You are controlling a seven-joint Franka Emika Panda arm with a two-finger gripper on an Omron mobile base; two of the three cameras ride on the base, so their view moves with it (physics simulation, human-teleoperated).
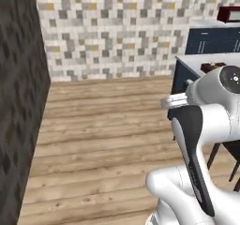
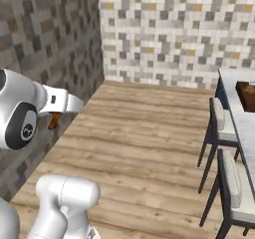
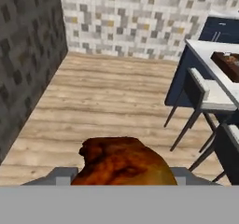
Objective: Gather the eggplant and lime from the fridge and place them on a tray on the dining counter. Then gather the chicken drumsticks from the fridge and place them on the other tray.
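Fingers (image 3: 63, 176) of the gripper (image 3: 122, 178) are pinching a browned chicken drumstick (image 3: 122, 164) from both sides, carrying it clear of the wooden floor (image 3: 107, 106) while the base is facing the tiled wall, with the dining counter (image 3: 210, 59) off to the right, presumably for delivery to a tray (image 3: 227, 63) there.

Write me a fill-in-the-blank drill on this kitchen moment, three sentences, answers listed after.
1. In the hand view, the browned chicken drumstick sits between the tips of the ____.
2. The floor under the chairs is made of ____ planks.
3. Beside the chairs stands the white-topped dining counter, and the dark tray rests ____ it.

Missing words: gripper; wooden; on
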